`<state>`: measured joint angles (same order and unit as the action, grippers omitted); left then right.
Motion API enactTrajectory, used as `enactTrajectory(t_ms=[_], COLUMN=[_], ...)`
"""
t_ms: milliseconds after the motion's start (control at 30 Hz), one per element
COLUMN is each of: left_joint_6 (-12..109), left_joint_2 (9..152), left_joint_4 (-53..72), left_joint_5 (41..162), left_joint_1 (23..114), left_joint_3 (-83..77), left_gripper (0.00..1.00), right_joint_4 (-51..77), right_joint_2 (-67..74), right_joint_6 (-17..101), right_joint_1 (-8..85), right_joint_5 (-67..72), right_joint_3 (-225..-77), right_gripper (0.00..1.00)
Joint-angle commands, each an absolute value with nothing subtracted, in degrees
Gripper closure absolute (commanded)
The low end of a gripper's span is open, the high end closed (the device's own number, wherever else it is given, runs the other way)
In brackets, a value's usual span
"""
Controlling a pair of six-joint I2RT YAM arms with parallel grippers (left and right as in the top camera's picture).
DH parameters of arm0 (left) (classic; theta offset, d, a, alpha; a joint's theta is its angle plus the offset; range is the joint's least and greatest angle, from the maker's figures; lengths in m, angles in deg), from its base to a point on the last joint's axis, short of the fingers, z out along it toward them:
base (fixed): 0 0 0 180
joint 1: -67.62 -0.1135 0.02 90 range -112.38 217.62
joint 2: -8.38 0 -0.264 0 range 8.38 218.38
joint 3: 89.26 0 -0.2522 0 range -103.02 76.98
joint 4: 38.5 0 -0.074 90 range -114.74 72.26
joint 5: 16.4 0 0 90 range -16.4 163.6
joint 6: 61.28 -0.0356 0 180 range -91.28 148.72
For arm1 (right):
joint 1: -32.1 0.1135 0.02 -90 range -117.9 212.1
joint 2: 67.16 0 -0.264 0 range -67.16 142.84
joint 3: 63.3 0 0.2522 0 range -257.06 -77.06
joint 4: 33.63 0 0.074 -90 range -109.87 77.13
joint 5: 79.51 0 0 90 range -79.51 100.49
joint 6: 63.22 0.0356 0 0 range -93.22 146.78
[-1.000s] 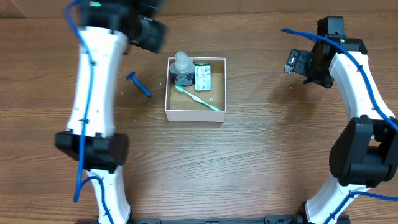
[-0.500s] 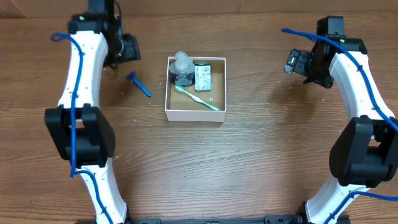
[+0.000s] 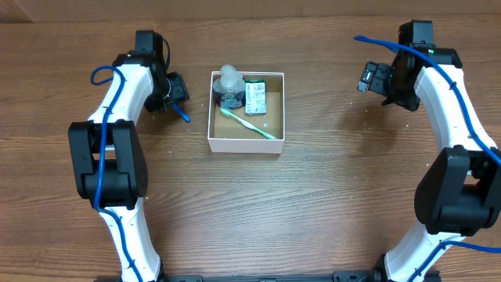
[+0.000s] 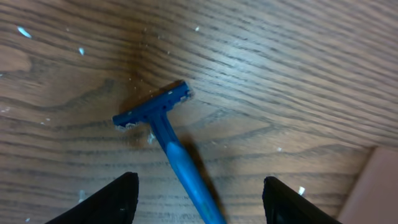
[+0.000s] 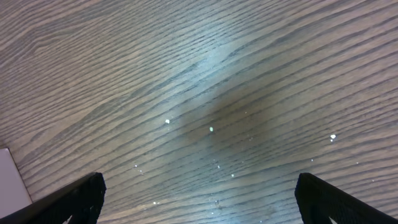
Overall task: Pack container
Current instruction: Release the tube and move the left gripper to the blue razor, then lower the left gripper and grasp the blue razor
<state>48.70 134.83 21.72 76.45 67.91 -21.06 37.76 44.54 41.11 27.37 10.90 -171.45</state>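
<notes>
The box (image 3: 244, 145) sits mid-worktop (image 3: 313, 204), holding a bottle (image 3: 229, 82), packet (image 3: 255, 97) and toothbrush (image 3: 252, 125). At its 9 o'clock lies the razor (image 4: 168, 134). The left tool (image 4: 198, 190) hovers wide astride its handle, likely to grasp. The right tool (image 5: 199, 186), wide at 3 o'clock, idles.

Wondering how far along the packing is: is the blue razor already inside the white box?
No, the blue razor lies on the bare wooden table, outside the white box.
</notes>
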Motion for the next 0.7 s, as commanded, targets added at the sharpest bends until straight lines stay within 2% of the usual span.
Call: enactTrajectory(t_ms=[0, 133, 200, 267, 467, 567, 667], left_joint_6=[50.89, 51.09, 51.2, 51.5, 51.46, 51.44, 50.26], left_joint_2=[135.42, 135.79, 135.82, 135.9, 135.95, 135.95, 135.95], left_joint_4=[19.31, 16.52, 15.49, 15.47, 15.97, 17.39, 19.88], left_joint_5=[74.25, 74.22, 74.25, 74.25, 74.22, 73.94, 72.67], left_joint_1=[68.2, 68.39, 68.42, 68.42, 68.42, 68.42, 68.39], left_joint_3=[-18.11, -15.72, -14.94, -14.87, -14.87, -14.87, -14.87], left_gripper=[0.35, 0.36, 0.41, 0.53, 0.65, 0.75, 0.92], right_joint_4=[37.43, 37.43, 37.43, 37.43, 37.43, 37.43, 37.43], right_joint_2=[42.9, 42.9, 42.9, 42.9, 42.9, 42.9, 42.9], right_joint_6=[40.89, 40.89, 40.89, 40.89, 40.89, 40.89, 40.89], right_joint_1=[27.56, 27.56, 27.56, 27.56, 27.56, 27.56, 27.56], right_joint_5=[11.25, 11.25, 11.25, 11.25, 11.25, 11.25, 11.25], right_joint_3=[-172.39, -172.39, -172.39, -172.39, -172.39, -172.39, -172.39], right_gripper=[0.0, 0.0, 0.0, 0.0, 0.0, 0.0, 0.0])
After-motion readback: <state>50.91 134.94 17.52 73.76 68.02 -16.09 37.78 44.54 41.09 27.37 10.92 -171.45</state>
